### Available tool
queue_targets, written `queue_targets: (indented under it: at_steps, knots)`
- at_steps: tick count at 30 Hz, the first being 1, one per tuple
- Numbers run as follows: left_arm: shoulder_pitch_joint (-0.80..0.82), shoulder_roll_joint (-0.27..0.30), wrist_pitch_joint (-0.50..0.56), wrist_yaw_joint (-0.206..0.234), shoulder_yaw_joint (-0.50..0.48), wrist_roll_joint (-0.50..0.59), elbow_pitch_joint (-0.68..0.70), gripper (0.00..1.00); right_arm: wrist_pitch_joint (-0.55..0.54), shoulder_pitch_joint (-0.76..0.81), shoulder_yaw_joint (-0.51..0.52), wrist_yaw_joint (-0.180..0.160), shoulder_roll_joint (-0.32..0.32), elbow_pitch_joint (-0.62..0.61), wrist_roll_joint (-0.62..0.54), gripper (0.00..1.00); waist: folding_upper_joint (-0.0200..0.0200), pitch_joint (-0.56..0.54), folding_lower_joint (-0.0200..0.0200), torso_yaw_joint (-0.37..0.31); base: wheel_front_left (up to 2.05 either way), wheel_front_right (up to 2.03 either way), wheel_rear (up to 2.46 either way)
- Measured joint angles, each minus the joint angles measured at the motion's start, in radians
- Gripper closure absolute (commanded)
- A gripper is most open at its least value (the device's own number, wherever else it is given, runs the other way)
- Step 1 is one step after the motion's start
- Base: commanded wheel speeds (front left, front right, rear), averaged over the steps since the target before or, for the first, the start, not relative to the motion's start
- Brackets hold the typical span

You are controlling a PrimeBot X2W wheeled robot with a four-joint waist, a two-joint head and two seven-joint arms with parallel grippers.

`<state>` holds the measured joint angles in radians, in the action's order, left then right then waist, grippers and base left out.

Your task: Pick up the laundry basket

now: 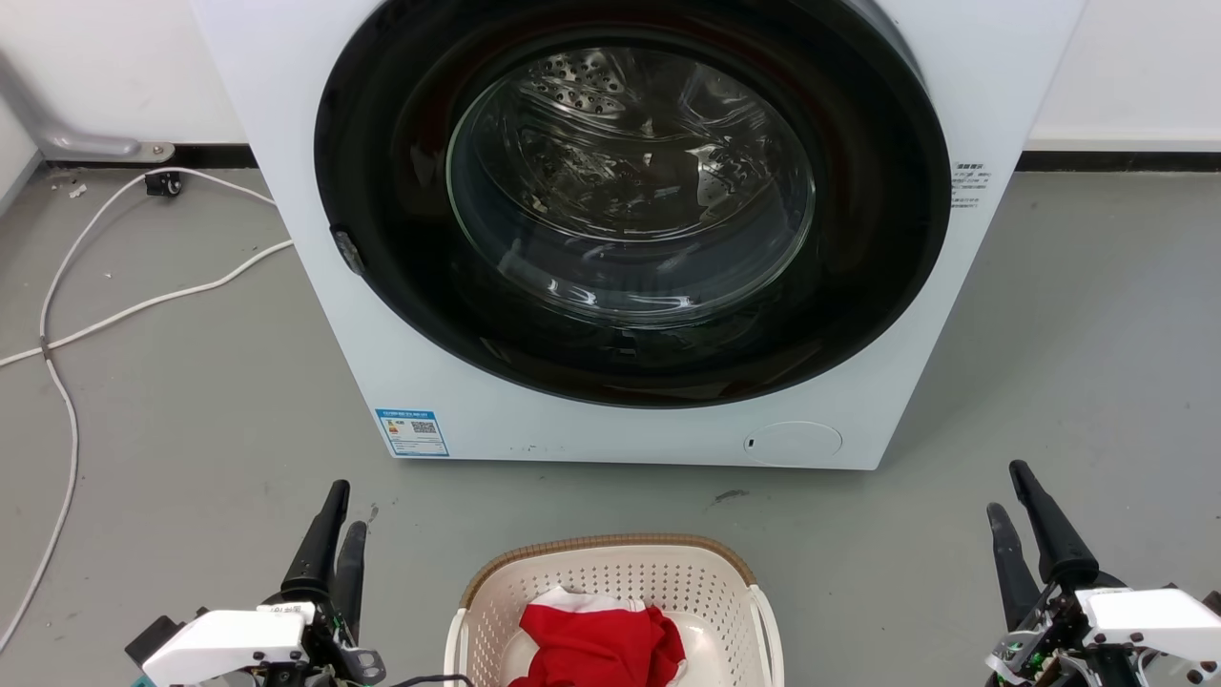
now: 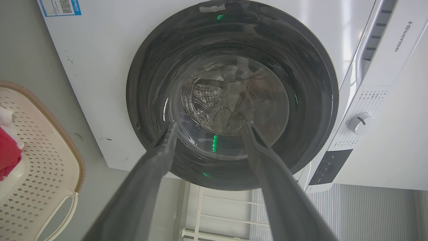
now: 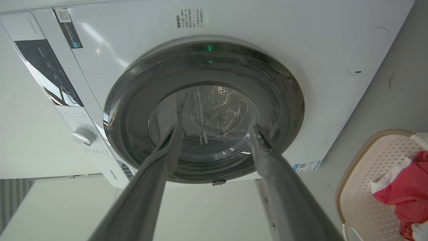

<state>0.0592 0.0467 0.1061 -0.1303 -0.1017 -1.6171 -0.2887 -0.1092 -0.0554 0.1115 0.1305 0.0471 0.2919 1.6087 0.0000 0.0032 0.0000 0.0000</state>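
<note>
Laundry basket (image 1: 620, 575) sits on the floor (image 1: 191, 401) before the washing machine (image 1: 401, 315) at the head view's bottom centre, holding a red cloth (image 1: 596, 644). The left pincer (image 1: 346, 510) and right pincer (image 1: 1007, 489) flank it, apart from it. In the left wrist view that pincer's fingers are spread and empty, with the basket at the left edge. In the right wrist view the fingers are likewise spread and empty, with the basket at the right edge.

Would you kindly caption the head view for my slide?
Laundry basket with red cloth before the washing machine, between left gripper and right gripper.
</note>
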Motion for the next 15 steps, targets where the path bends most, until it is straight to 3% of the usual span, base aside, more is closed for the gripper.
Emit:
queue_targets:
  at_steps: [6,15]
  knots:
    - [-0.001,0.000,-0.025,0.000,-0.001,0.038,0.017,0.00,0.023,0.001,0.000,0.000,0.000,-0.008,-0.050,0.00,0.0000,0.001,0.0000,0.000,0.00,0.00,0.00]
    - [-0.001,0.000,-0.067,0.016,-0.009,0.196,0.069,0.00,0.067,0.005,-0.003,0.000,0.000,-0.074,-0.265,0.00,0.0000,0.006,0.0000,-0.001,0.00,0.00,0.00]
